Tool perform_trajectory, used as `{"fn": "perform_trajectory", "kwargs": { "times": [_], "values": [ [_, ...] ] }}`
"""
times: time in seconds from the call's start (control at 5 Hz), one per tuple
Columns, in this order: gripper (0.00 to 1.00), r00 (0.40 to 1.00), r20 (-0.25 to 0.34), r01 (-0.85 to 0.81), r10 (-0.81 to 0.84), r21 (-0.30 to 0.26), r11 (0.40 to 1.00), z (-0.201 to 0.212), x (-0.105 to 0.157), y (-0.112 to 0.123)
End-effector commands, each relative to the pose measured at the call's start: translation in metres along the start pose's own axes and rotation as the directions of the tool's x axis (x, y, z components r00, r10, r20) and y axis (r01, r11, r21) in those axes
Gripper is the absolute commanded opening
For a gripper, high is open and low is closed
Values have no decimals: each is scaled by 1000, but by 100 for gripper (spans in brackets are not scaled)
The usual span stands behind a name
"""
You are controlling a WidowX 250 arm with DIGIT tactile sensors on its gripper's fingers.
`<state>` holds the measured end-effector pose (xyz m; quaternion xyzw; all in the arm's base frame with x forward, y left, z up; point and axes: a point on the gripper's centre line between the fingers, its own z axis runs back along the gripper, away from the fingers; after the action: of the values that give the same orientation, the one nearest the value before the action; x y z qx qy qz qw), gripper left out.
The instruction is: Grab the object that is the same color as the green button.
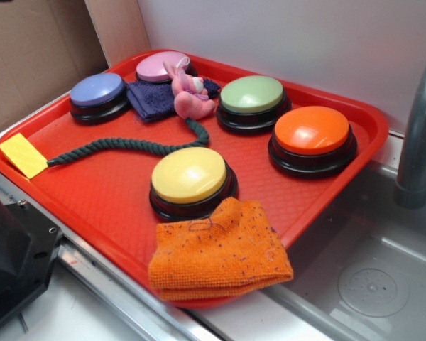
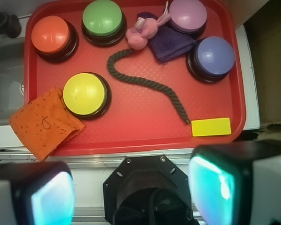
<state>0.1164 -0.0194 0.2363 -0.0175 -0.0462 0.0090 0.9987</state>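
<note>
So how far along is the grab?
Nothing done yet: the rope lies loose on the tray, one end by the green button. The gripper is open and empty, off the tray's near edge. Left: move over the rope, descend, close and lift.

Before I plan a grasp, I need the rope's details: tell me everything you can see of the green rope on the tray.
The green rope is a thin, dark green twisted cord, limp and lying flat on the red tray in a loose S-curve. One end curls up by the pink plush toy, near the green button; the other ends beside the yellow card. Nothing lies across it, and the gripper is not touching it.
</note>
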Motion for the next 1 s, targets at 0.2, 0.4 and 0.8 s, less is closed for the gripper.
{"fn": "perform_trajectory", "kwargs": {
  "times": [0.2, 0.4, 0.8],
  "values": [
    [100, 985, 22, 172, -172, 5, 985, -22, 32, 2],
    [100, 926, 47, 373, -374, 33, 927, -43, 52, -2],
    [100, 752, 125, 654, -648, -11, 757, -106, 82, -3]
  ]
}}
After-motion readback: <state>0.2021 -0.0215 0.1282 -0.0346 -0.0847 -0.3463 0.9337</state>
